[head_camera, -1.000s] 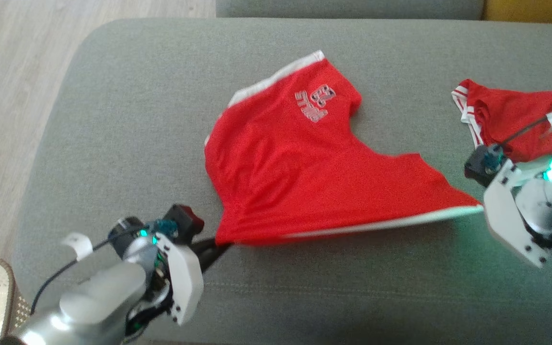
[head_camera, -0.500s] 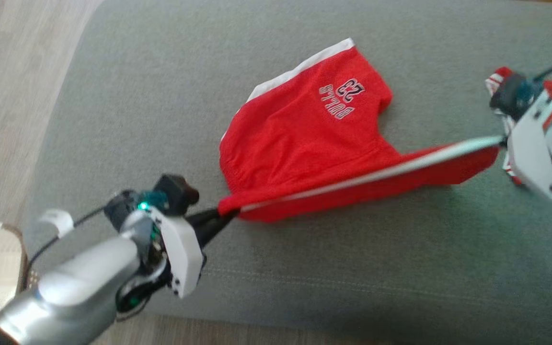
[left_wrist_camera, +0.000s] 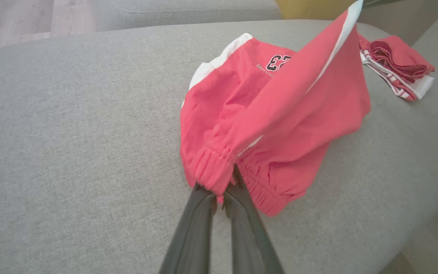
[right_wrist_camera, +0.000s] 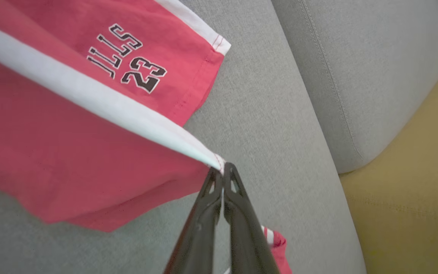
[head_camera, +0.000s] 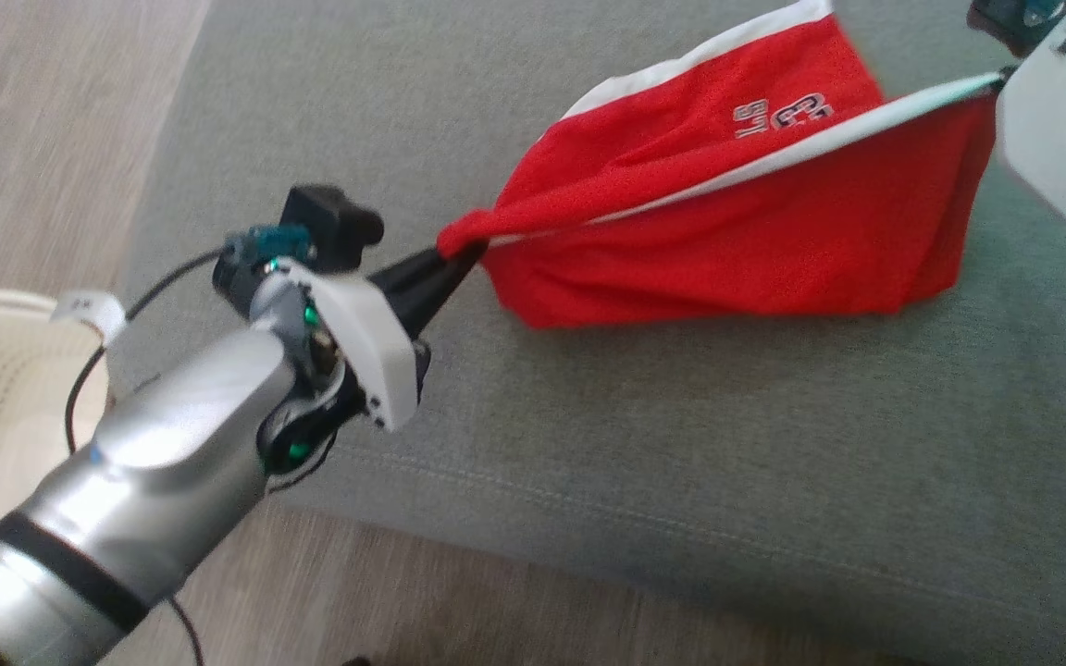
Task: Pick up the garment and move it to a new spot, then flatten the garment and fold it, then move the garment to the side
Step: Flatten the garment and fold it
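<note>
The garment (head_camera: 727, 231) is a pair of red shorts with white side stripes and a printed "23". It hangs stretched between my two grippers above the grey sofa seat (head_camera: 681, 444). My left gripper (head_camera: 459, 254) is shut on the elastic waistband corner (left_wrist_camera: 211, 175). At the upper right my right gripper (head_camera: 1003, 79) is shut on the white-trimmed leg corner (right_wrist_camera: 217, 163). The front layer is lifted and drapes down. The back leg with the print (left_wrist_camera: 276, 62) still lies on the cushion.
A second red garment with white stripes (left_wrist_camera: 397, 64) lies bunched farther along the seat. A pale woven basket (head_camera: 6, 407) stands on the wooden floor (head_camera: 52, 139) at the left. The sofa's front edge (head_camera: 588, 555) runs diagonally below. A yellow cushion (right_wrist_camera: 413, 190) sits beside the backrest.
Both grippers have lifted the held edge of the shorts up and away from me, folding it over toward the far leg. The head camera has also tilted, shifting the whole picture.
</note>
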Motion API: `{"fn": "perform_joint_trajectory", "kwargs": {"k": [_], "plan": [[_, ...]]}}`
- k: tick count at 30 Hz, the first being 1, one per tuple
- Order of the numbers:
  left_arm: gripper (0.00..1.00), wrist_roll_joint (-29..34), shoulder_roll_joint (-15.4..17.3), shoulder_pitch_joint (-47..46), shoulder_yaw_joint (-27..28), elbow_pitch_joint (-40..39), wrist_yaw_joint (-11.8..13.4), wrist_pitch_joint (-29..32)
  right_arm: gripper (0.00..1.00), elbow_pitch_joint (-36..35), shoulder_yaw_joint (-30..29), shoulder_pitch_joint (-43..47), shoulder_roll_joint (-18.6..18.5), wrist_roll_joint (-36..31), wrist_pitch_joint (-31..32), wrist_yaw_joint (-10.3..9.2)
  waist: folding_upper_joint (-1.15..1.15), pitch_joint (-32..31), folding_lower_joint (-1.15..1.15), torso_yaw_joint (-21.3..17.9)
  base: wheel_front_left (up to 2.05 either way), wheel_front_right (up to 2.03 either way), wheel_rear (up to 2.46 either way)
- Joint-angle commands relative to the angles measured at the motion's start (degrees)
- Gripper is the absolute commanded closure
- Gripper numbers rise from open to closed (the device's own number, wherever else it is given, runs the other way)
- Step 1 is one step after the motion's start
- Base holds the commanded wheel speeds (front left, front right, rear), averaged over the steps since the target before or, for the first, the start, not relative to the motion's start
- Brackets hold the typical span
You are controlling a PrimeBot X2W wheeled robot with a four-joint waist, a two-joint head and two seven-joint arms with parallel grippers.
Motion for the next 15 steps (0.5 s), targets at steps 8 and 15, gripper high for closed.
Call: {"fn": "perform_joint_trajectory", "kwargs": {"k": [8, 15], "plan": [[1.00, -1.0, -3.1, -8.3, 4.6, 6.4, -0.9, -4.1, 1.00, 3.6, -0.8, -4.0, 2.2, -5.4, -3.1, -0.03, 0.00, 5.8, 0.00, 4.7, 0.00, 0.00, 0.00], [1.00, -1.6, -5.8, -11.3, 4.1, 11.3, -1.4, -4.9, 1.00, 7.9, -0.8, -6.3, 4.1, -12.0, -8.7, -0.03, 0.00, 7.3, 0.00, 5.6, 0.00, 0.00, 0.00]]}}
